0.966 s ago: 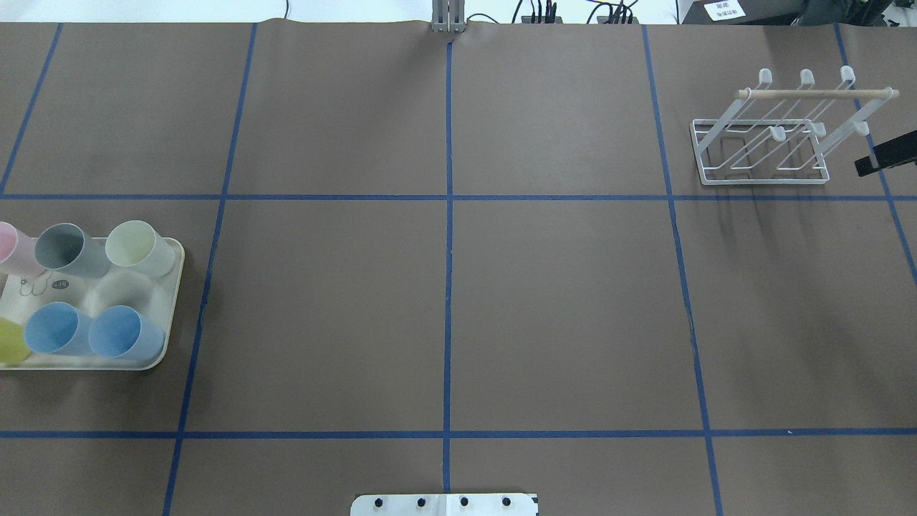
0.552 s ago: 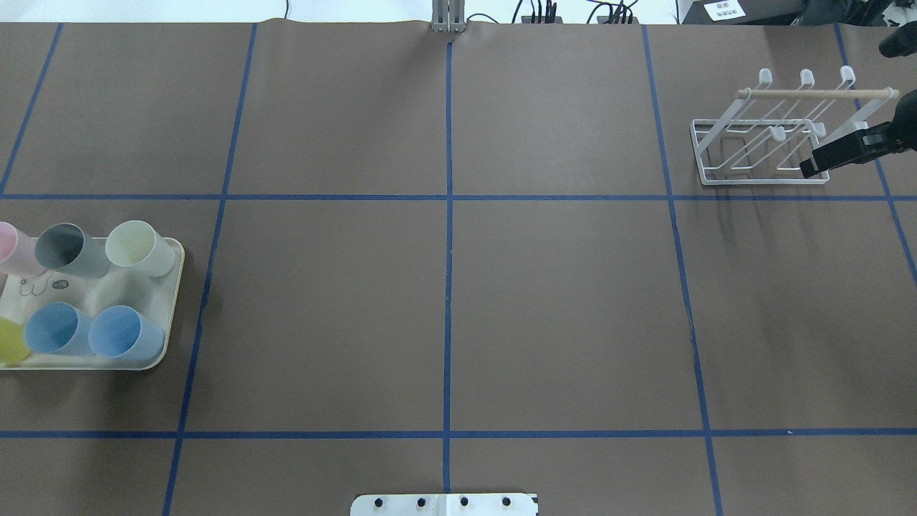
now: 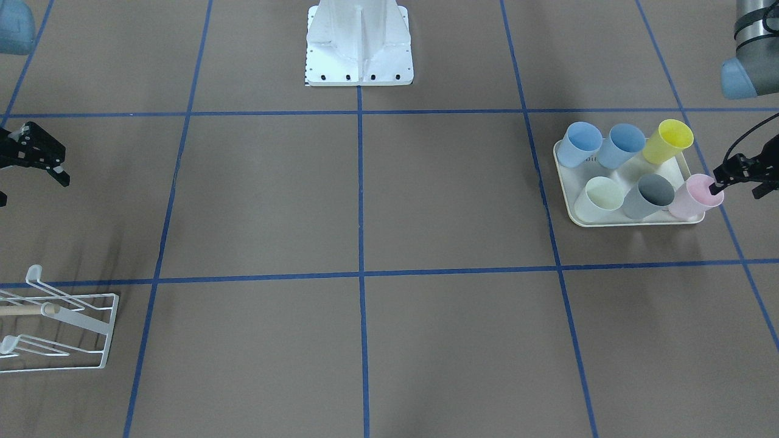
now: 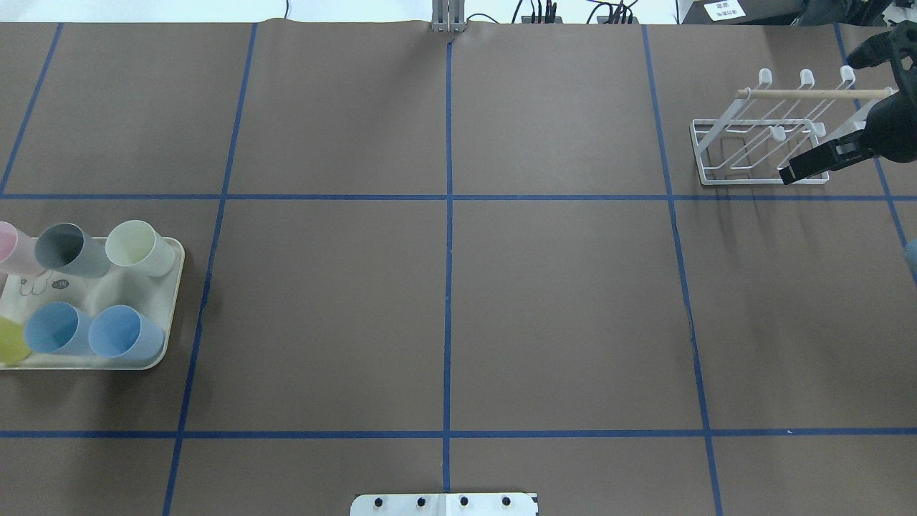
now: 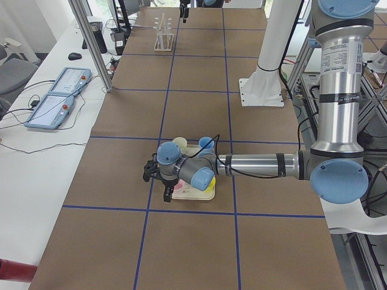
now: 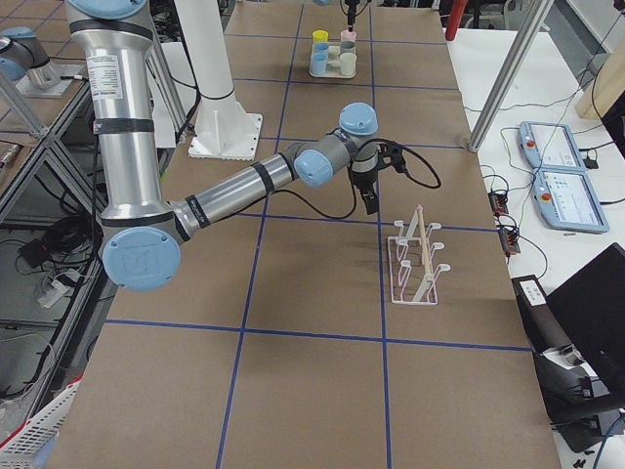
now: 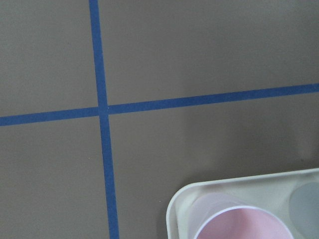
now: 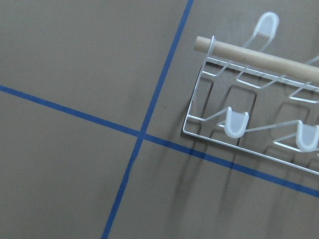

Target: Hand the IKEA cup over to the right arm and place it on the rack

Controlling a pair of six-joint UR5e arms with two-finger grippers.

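brown taped tabletop point(image 3: 450, 194); open, empty left tool point(image 3: 737, 187) at the rim of the pink cup point(image 3: 691, 199)

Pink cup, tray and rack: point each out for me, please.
pink cup point(image 3: 684, 207), front-facing view, on its side wall.
tray point(image 4: 125, 290), overhead view, on its bare floor.
rack point(image 4: 809, 94), overhead view, on its wooden dowel.

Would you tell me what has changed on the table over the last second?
The right tool has moved in from the overhead view's right edge toward the centre, now overlapping the rack's near right corner, holding nothing. The rack, the tray and its cups stayed put.
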